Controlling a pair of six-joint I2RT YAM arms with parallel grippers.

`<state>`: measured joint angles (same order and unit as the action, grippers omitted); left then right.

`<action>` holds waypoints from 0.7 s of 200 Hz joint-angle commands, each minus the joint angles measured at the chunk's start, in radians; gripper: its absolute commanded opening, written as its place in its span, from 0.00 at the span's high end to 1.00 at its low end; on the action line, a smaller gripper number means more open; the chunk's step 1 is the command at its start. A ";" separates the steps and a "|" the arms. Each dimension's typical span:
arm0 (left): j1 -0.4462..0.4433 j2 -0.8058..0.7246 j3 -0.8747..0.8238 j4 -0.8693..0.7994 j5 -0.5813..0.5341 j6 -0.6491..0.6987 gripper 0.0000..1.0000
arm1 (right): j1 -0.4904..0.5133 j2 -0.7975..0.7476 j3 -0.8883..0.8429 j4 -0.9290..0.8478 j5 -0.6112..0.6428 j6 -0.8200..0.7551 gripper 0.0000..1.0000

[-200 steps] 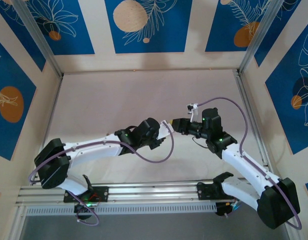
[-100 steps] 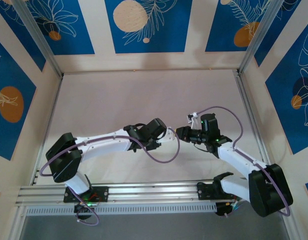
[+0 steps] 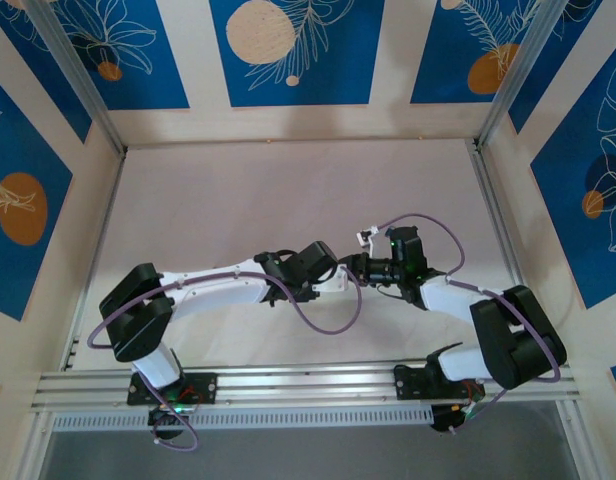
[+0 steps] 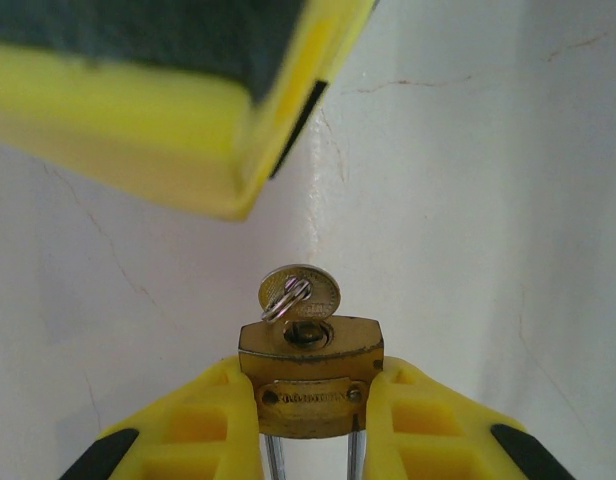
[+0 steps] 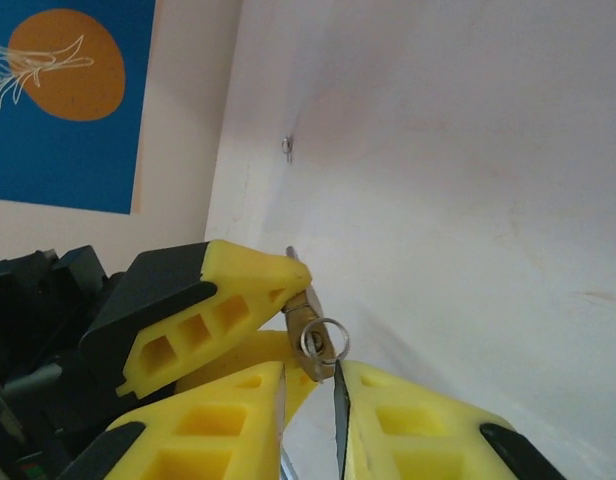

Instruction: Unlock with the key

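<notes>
1. Two claws meet nose to nose. The left claw is clamped tight on the padlock, brass body pinched btwn its fingers. The keyhole faces away from the claw, and the shackle runs back twd its palm.
2. The key sits in the keyhole, just ahead of the left claw's tips. Its round head, w/ a small split ring, sticks out.
3. The right claw is parted by a narrow gap w/ nothing in it, as far as I can tell. The key head lies just beyond its tips, abt in line w/ the gap. Can't tell if a jaw touches the head, since the near finger is blurred.
4. Step in hand, I judge: grip the head & turn.
5. Ease the right claw fwd so the flat of the head goes btwn the jaws, not the ring, then close firm.
6. Rotate abt the key's own axis w/ no side push. A tiny key may bend or slip out.
7. The left claw must stay stiff vs the torque, else the lock could pivot in the grip.
</notes>
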<state>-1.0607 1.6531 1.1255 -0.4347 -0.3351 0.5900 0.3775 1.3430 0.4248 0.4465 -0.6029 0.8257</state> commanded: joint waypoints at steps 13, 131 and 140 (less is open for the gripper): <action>-0.008 0.004 0.041 -0.009 -0.012 0.028 1.00 | 0.037 0.021 0.031 -0.012 -0.004 -0.012 0.74; -0.015 -0.014 0.028 0.002 0.010 0.008 1.00 | 0.089 0.066 0.102 -0.067 0.036 -0.039 0.75; -0.016 -0.015 0.026 0.006 0.011 0.007 1.00 | 0.090 0.068 0.104 -0.073 0.039 -0.042 0.76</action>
<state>-1.0645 1.6524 1.1343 -0.4469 -0.3347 0.6048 0.4480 1.4006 0.4919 0.3859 -0.5568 0.7979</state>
